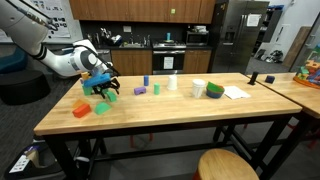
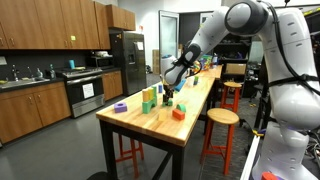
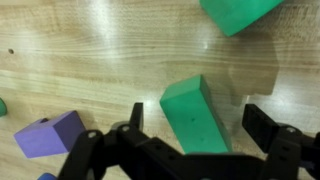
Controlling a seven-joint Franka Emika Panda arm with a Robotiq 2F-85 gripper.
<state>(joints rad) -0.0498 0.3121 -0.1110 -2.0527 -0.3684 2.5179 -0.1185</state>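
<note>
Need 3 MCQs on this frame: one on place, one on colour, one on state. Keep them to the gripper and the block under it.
1. The block under the gripper lies:
A) on the wooden table
B) on a stool
C) in a tray

2. That block is:
A) purple
B) green
C) orange

3. The gripper is:
A) shut on the block
B) open, with a finger on each side of the block
C) out of view

Answers:
1 A: the wrist view shows the block flat on the wood grain.
2 B: its top face is plainly green in the wrist view.
3 B: the dark fingers stand wide apart, with the block in the gap between them.
</note>
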